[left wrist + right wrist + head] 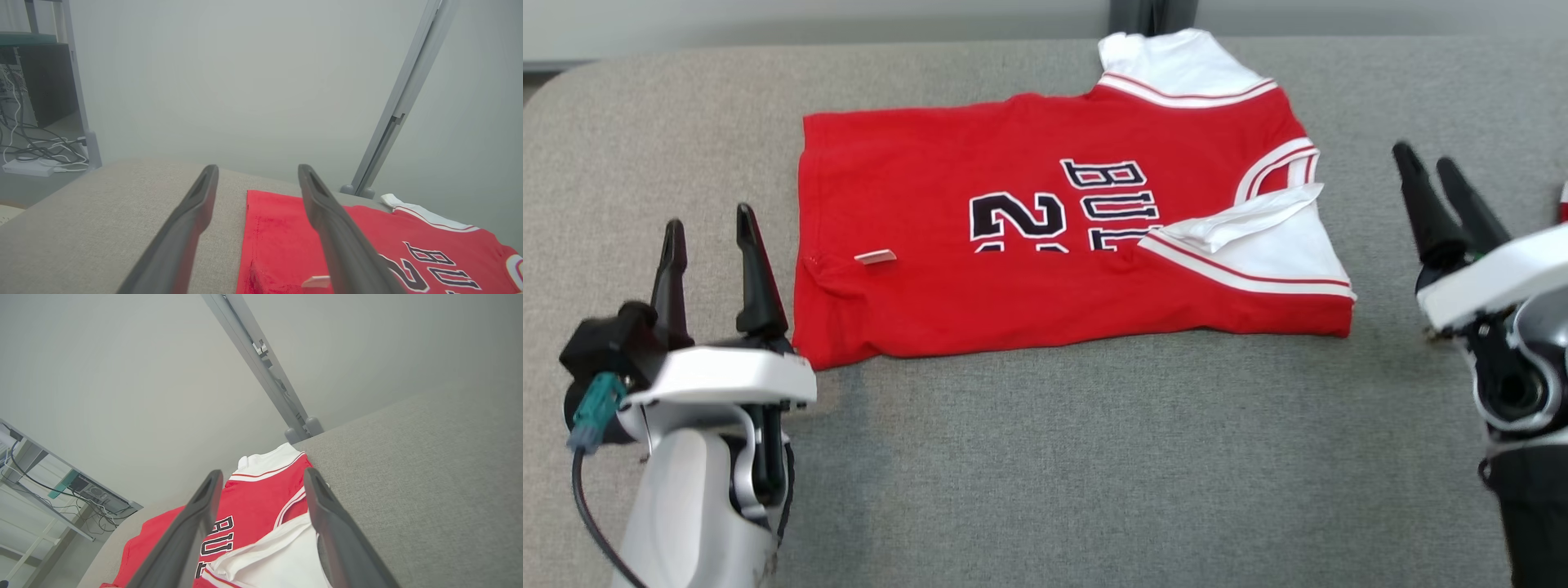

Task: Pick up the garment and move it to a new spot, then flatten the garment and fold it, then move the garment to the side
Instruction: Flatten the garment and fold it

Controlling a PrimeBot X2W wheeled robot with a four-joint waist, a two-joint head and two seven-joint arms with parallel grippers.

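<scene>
Folded jersey (pixel 1062 286) lies lengthwise along surface (pixel 1094 457) far edge, collar toward right edge, near half free; left pincer (pixel 709 233) and right pincer (pixel 1427 167) wide, empty.

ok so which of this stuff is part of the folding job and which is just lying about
Job:
- jersey, folded on the table
- left gripper, open, off the jersey
- right gripper, open, off the jersey

Lying about:
- grey post
- cables
- white box
</scene>
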